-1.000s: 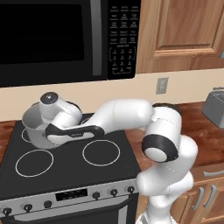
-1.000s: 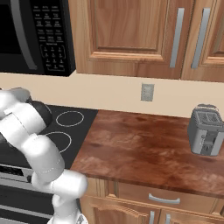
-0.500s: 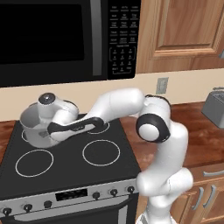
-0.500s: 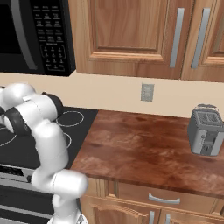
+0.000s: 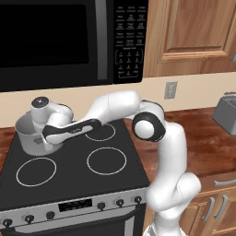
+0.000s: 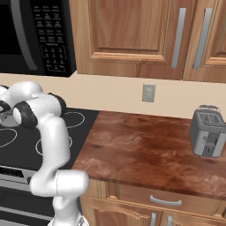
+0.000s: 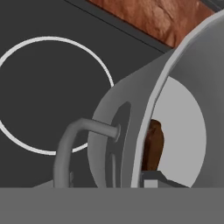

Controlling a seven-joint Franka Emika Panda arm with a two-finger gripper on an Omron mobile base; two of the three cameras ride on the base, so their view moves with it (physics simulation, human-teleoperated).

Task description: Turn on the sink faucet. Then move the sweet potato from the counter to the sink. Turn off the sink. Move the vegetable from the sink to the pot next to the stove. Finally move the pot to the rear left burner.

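The grey pot (image 5: 28,134) is at the rear left of the black stove (image 5: 69,184), over the rear left burner; I cannot tell if it touches the glass. My gripper (image 5: 48,141) is shut on its right rim, with the hand lying across the pot's side. In the hand view the pot wall (image 7: 131,113) with its loop handle (image 7: 72,142) runs between my fingers. The brown sweet potato (image 7: 153,144) lies inside on the pot's floor. The sink and faucet are out of view.
Three burner rings lie bare: front left (image 5: 36,171), front right (image 5: 106,161), rear right (image 5: 100,132). A black microwave (image 5: 60,41) hangs low above the stove. The wooden counter (image 6: 145,145) to the right carries a toaster (image 6: 207,132) at its far end.
The arm has swung its elbow leftward and the pot has shifted slightly left and toward the stove's back left corner. The grip on the pot stays the same.
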